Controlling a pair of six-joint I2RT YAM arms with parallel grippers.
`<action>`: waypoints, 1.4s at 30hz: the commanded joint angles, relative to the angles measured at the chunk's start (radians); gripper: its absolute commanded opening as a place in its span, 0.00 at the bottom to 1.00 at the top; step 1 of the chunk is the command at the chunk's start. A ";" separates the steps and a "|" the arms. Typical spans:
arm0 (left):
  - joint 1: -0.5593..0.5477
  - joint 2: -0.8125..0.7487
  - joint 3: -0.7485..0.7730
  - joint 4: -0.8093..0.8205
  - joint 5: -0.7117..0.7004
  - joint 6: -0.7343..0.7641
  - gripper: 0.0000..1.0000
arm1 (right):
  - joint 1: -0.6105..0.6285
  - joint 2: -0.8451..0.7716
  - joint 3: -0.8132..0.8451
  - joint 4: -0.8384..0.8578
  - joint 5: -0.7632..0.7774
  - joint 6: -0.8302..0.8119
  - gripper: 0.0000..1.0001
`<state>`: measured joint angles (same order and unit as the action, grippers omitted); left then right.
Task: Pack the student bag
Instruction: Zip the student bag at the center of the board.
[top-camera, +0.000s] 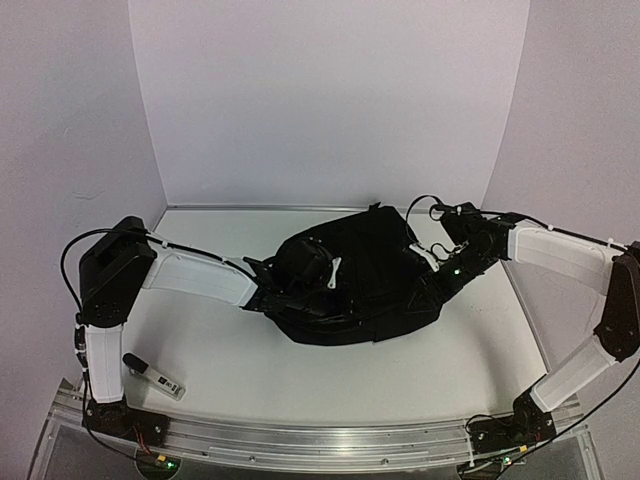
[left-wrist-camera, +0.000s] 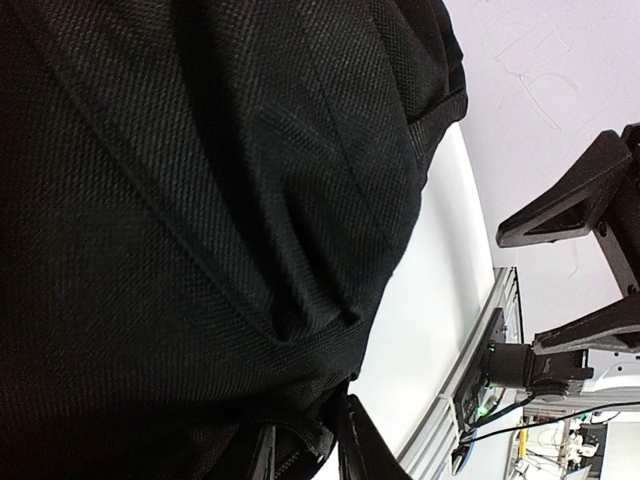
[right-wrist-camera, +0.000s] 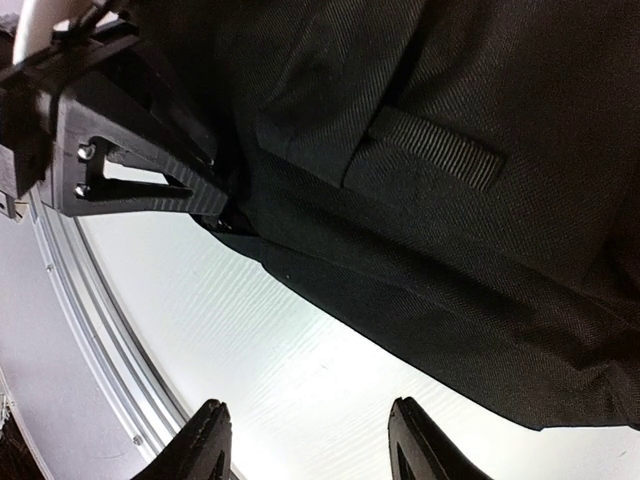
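Top external view is showing the student bag lying mid-frame. Your left gripper is pinching one fold narrowly while your right gripper is hanging wide and empty. Pulling quickly, you are risking the fabric slipping out.

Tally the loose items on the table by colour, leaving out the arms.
Black: 1, the student bag
White with a black end: 1, a small stick-shaped item
Total: 2
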<state>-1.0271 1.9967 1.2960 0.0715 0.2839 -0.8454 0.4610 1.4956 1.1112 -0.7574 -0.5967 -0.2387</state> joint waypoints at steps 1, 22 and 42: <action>-0.002 0.030 0.059 0.027 -0.012 -0.019 0.17 | 0.004 -0.041 -0.005 0.054 0.019 -0.062 0.54; -0.002 -0.115 -0.106 0.156 0.016 -0.120 0.00 | 0.205 -0.081 -0.191 0.471 0.235 -0.421 0.63; -0.002 -0.196 -0.159 0.161 -0.024 -0.142 0.00 | 0.296 0.018 -0.281 0.658 0.432 -0.595 0.39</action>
<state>-1.0271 1.8851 1.1538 0.1914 0.2824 -0.9779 0.7519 1.5004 0.8460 -0.1277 -0.2243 -0.7909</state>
